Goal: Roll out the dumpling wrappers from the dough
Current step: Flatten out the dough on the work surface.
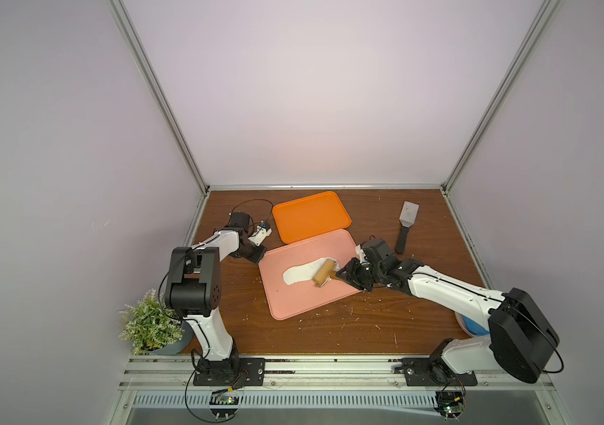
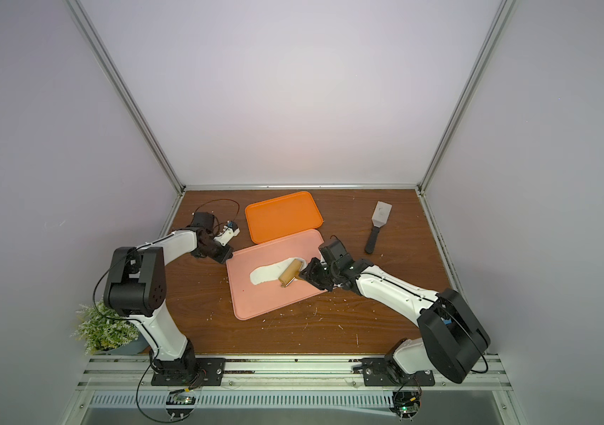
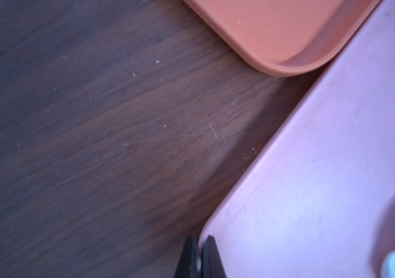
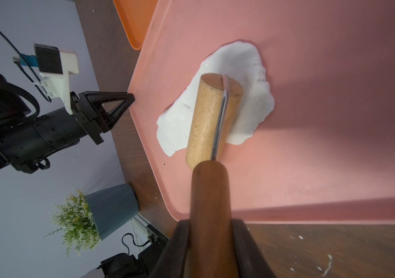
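A flattened, irregular white dough (image 1: pixel 300 274) (image 2: pixel 265 274) (image 4: pixel 247 72) sheet lies on the pink tray (image 1: pixel 304 305) (image 4: pixel 336 120). A wooden roller (image 1: pixel 324 272) (image 2: pixel 290 272) (image 4: pixel 212 115) rests across the dough's right end. My right gripper (image 1: pixel 343 274) (image 4: pixel 209 240) is shut on the roller's brown handle. At the tray's far-left corner, my left gripper (image 1: pixel 260 257) (image 3: pixel 199 250) is shut on the pink tray's rim (image 3: pixel 312 192). No dumpling wrappers are in view.
An orange tray (image 1: pixel 311 217) lies just behind the pink one, touching it. A metal spatula (image 1: pixel 405 228) with a black handle lies at the back right. A potted plant (image 1: pixel 149 323) stands at the front left. Dough crumbs are scattered over the wooden table (image 1: pixel 330 331).
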### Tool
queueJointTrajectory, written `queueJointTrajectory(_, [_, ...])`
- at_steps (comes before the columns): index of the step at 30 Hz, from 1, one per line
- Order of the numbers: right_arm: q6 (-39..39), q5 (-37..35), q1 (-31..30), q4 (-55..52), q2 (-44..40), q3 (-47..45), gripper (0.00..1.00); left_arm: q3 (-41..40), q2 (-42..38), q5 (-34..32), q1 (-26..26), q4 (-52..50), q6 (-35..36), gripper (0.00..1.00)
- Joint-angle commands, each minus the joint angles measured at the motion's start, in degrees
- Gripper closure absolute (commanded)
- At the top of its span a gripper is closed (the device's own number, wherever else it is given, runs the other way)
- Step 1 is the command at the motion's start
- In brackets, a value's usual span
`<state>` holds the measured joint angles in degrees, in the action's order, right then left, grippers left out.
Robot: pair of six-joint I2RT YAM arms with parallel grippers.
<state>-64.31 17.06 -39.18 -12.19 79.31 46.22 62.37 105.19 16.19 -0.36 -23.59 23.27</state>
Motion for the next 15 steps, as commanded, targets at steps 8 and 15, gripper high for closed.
queueJointTrajectory(8, [-0.6, -6.3, 3.1, -29.0, -2.7, -6.4, 1.00, -4.4, 7.3, -8.3, -0.5, -1.1, -1.0, 1.00])
queueJointTrajectory(15, [1.9, -9.0, 3.1, -32.4, -3.4, 1.3, 1.00, -4.4, 7.4, -7.4, -0.4, -1.3, -0.9, 1.00])
